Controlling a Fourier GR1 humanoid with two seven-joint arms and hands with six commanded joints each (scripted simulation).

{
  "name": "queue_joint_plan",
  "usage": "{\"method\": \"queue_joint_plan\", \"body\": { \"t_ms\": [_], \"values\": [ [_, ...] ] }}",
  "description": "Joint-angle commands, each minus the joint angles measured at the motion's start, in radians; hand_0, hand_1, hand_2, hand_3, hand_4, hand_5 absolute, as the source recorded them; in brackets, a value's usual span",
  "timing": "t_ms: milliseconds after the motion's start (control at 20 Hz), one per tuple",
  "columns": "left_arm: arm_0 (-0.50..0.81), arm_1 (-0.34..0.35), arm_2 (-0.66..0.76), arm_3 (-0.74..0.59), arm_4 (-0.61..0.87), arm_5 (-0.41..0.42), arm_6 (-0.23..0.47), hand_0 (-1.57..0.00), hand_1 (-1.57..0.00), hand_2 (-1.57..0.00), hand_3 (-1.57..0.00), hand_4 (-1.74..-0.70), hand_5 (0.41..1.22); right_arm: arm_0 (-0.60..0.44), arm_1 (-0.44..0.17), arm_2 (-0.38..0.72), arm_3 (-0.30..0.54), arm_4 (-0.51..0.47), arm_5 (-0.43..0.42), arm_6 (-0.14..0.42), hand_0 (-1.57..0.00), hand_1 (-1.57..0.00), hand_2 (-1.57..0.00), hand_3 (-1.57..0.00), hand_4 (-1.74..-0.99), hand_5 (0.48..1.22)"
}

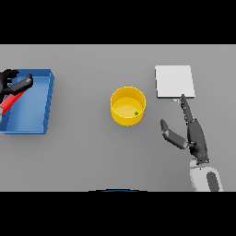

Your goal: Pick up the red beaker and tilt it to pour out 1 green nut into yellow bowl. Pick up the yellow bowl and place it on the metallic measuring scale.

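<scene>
Left hand (14,82) clenched round red beaker (10,102) above blue tray (40,117), right hand (191,131) released, fingers straight, tips at near edge of metallic measuring scale (174,81), yellow bowl (128,106) holding green nut (136,113) just left of its thumb

Left hand (13,83) and red beaker (10,102) get chopped off by the frame's left edge, so the grip's unclear.

Blue tray (40,125) on grey table (92,156).
</scene>
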Motion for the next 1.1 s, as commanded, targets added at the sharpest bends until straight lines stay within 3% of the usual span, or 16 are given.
{"method": "queue_joint_plan", "body": {
  "t_ms": [0, 350, 500, 550, 800, 900, 1050],
  "values": [
    [0.002, 0.005, 0.006, -0.011, 0.014, -0.011, -0.005, -0.3, -0.25, -0.25, -0.24, -0.83, 0.688, 0.008, 0.005, 0.008, -0.01, 0.004, -0.001, 0.0, 0.0, 0.0, 0.0, 0.0, -1.189, 0.666],
    [-0.003, -0.006, 0.038, -0.008, 0.024, 0.03, -0.074, -0.06, -0.05, -0.05, -0.05, -0.79, 0.674, -0.018, -0.006, 0.019, 0.001, 0.062, -0.026, 0.059, 0.0, 0.0, 0.0, 0.0, -1.203, 0.66],
    [-0.004, -0.011, 0.042, 0.007, 0.02, 0.04, -0.092, -0.03, -0.03, -0.03, -0.02, -0.78, 0.679, -0.057, -0.033, 0.043, 0.015, 0.065, 0.029, 0.049, 0.0, 0.0, 0.0, 0.0, -1.162, 0.694],
    [-0.001, -0.016, 0.036, 0.006, 0.018, 0.04, -0.089, -0.03, -0.02, -0.02, -0.02, -0.78, 0.685, -0.069, -0.061, 0.053, 0.013, 0.079, 0.052, 0.03, 0.0, 0.0, 0.0, 0.0, -1.18, 0.708],
    [-0.009, -0.04, 0.034, 0.018, 0.024, 0.043, -0.084, -0.01, -0.01, -0.01, -0.01, -0.79, 0.709, -0.196, -0.166, 0.128, 0.051, 0.199, 0.141, 0.08, 0.0, 0.0, 0.0, 0.0, -1.268, 0.691],
    [-0.015, -0.047, 0.028, 0.017, 0.019, 0.046, -0.088, 0.0, 0.0, 0.0, 0.0, -0.79, 0.709, -0.274, -0.211, 0.169, 0.077, 0.277, 0.17, 0.106, 0.0, 0.0, 0.0, 0.0, -1.282, 0.677],
    [-0.028, -0.042, 0.027, 0.028, 0.014, 0.04, -0.077, 0.0, 0.0, 0.0, 0.0, -0.79, 0.712, -0.377, -0.27, 0.25, 0.115, 0.381, 0.232, 0.089, 0.0, 0.0, 0.0, 0.0, -1.276, 0.668]
  ]
}}
